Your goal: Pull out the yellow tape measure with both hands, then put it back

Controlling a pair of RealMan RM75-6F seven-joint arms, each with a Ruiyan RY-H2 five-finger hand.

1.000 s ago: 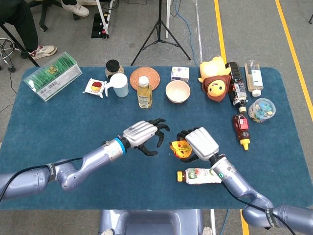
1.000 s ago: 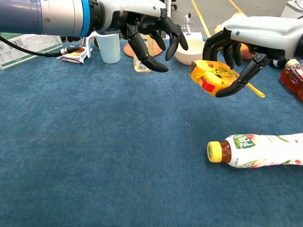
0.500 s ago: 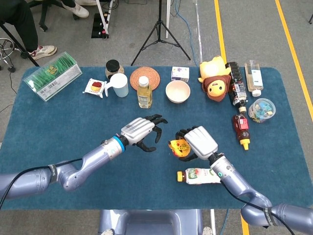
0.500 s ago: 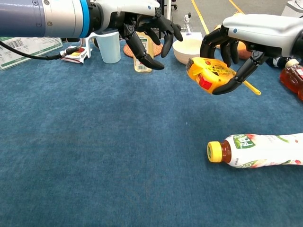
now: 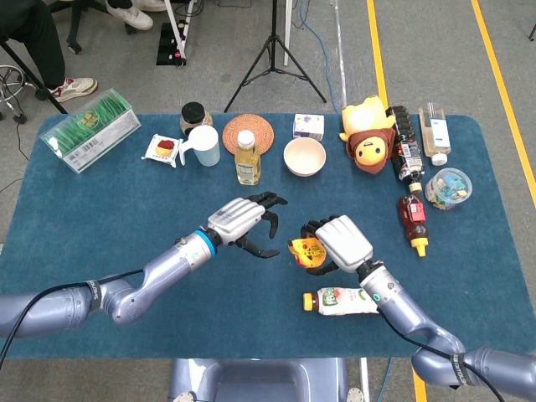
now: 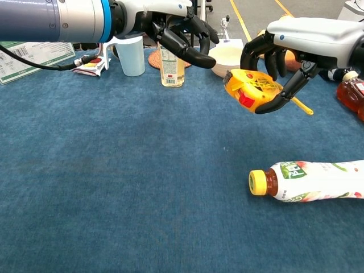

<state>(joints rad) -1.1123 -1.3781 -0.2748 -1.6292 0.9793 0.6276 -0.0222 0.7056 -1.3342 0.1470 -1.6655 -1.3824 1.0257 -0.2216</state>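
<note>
My right hand [image 5: 339, 243] [image 6: 296, 48] grips the yellow tape measure [image 5: 304, 251] [image 6: 251, 89] and holds it above the blue table, its red button facing down-left in the chest view. A short yellow strip sticks out behind it toward the right. My left hand [image 5: 243, 222] [image 6: 170, 31] hovers a little to the left of the tape measure, fingers spread and reaching toward it, holding nothing. A small gap separates its fingertips [image 6: 210, 57] from the tape measure.
A drink bottle [image 5: 339, 301] [image 6: 310, 180] lies on its side just in front of my right hand. Along the far edge stand a white bowl [image 5: 304, 156], a juice bottle [image 5: 246, 157], a white cup [image 5: 203, 145], a woven coaster [image 5: 249, 132] and a plush toy [image 5: 368, 130].
My left hand has uncurled its fingers and stretched them toward the tape measure. My right hand held the tape measure still.
</note>
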